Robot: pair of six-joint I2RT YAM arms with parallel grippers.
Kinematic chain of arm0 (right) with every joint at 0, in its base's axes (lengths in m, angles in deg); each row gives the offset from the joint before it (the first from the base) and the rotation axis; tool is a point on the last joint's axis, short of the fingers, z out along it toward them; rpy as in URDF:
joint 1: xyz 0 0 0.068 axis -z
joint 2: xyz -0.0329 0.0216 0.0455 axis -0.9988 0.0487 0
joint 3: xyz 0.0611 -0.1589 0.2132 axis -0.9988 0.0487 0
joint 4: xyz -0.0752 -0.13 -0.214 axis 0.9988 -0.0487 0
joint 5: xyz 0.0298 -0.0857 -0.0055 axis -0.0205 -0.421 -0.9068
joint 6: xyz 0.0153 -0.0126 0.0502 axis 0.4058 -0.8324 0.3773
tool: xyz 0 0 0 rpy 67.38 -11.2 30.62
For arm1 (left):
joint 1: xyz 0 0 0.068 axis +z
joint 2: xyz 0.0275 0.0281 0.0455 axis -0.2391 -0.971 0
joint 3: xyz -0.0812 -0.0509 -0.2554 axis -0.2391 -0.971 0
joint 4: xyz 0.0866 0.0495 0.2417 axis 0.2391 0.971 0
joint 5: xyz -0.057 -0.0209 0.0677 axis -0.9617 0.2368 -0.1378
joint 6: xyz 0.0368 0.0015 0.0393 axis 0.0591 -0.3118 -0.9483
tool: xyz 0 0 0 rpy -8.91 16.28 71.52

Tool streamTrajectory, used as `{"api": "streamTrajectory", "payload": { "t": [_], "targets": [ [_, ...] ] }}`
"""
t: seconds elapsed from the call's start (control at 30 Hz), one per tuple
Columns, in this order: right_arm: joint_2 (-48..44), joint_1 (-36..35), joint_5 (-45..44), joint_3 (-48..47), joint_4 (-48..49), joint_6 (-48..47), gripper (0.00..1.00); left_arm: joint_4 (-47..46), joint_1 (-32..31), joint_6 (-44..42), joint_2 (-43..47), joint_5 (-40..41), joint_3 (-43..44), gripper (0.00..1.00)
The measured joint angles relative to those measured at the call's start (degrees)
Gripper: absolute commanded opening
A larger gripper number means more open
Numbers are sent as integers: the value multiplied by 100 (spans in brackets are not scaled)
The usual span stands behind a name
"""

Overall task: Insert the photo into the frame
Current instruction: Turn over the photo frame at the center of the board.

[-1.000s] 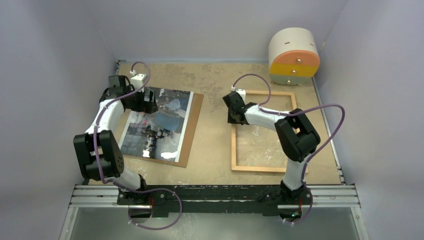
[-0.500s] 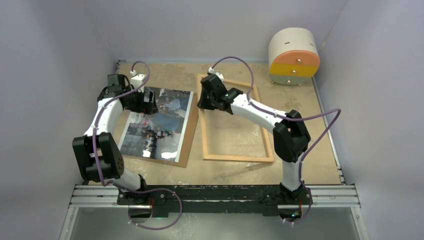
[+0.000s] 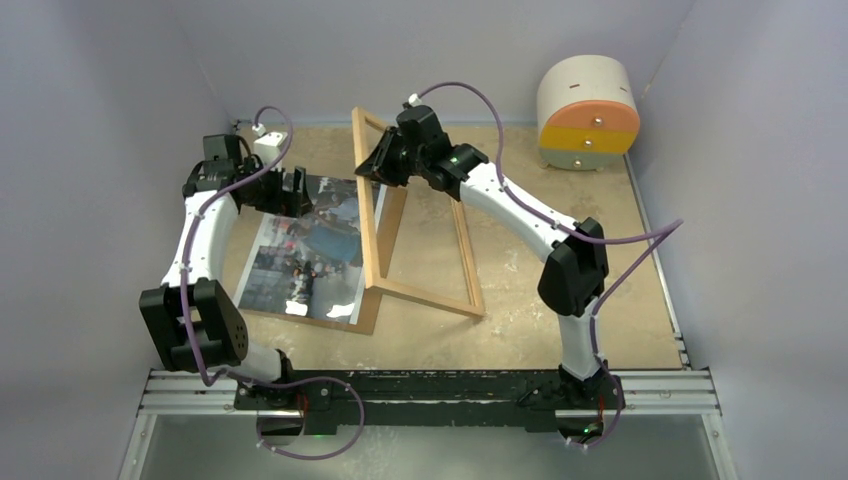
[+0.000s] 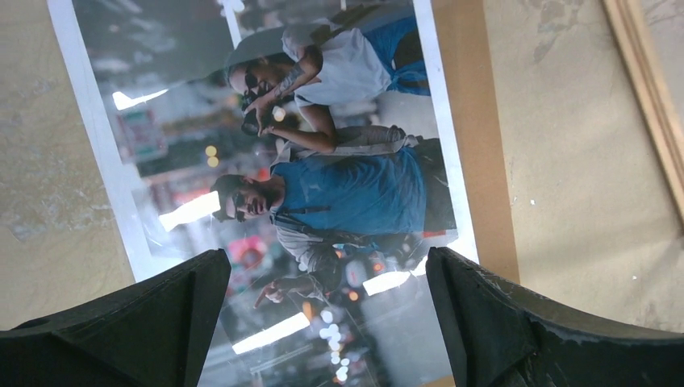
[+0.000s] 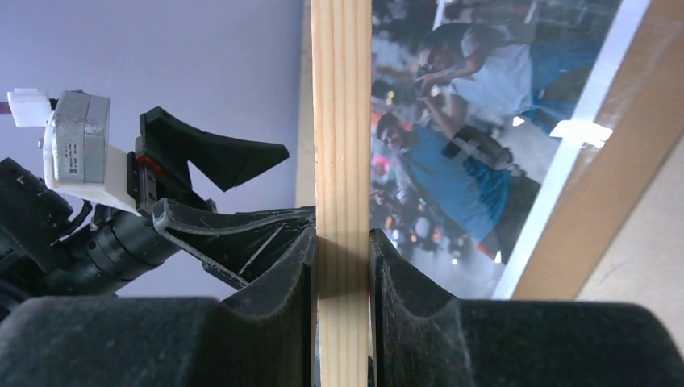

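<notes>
Nearest you, the photo (image 3: pixel 300 265) lies flat and face up on the brown backing panel (image 3: pixel 367 312), left of centre on the table (image 3: pixel 540 300). It's a glossy print with a white border. It shows people in blue and white tops against a dark street with blurred lights, and bright glare patches cross the surface. The panel shows as a brown strip along the print's right side and near edge.

Just beside it, the frame (image 3: pixel 430 298) has its right rail down, on the bare table to the right of the panel. The rest tilts up steeply, so the left side is in the air, over the photo's right edge. It is thin light wooden moulding, and the straight grain is clear in the right wrist view. You can't tell from these views whether there's a pane in it.

Your left gripper (image 3: pixel 296 195) hangs over the photo's far end. Its fingers (image 4: pixel 161 314) are spread wide with nothing between them, and the print shows through the gap. They don't touch it.

Your right gripper (image 3: pixel 372 168) is pinching the frame's raised left rail. Its pads (image 5: pixel 278 278) press flat on either side of the wood.

In the far right corner sits a round beige container (image 3: pixel 588 112) with orange and yellow bands, well apart from everything else.
</notes>
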Motion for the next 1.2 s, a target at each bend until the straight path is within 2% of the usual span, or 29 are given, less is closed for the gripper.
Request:
{"api": "streamTrajectory", "payload": {
  "t": [0.1, 0.23, 0.37, 0.57, 0.77, 0.87, 0.97, 1.13, 1.2],
  "targets": [
    [-15, 33, 284, 96, 293, 396, 0, 74, 0, 2, 81, -70, 125, 100],
    [-225, 164, 809, 678, 1088, 1038, 0, 153, 0, 2, 111, -127, 236, 100],
    [-330, 319, 1073, 785, 1401, 1458, 0, 223, 0, 2, 111, -166, 264, 100],
    [-396, 448, 1344, 811, 1880, 1915, 0, 267, 0, 52, 114, -365, 343, 100],
    [-675, 490, 1777, 1552, 2730, 2221, 1, 293, -103, 160, 168, -610, 570, 100],
    [-990, 586, 2022, 2111, 3189, 2323, 9, 348, -402, 212, 168, -599, 844, 100],
    [-1397, 798, 2271, 2739, 3633, 2465, 10, 365, -896, 328, 175, -573, 1261, 100],
    [-1622, 1123, 2590, 3049, 3823, 2535, 10, 317, -1718, 595, 179, -592, 1840, 100],
    [-1674, 1217, 2671, 3145, 3919, 2570, 14, 317, -1982, 682, 153, -605, 2031, 100]
  ]
}}
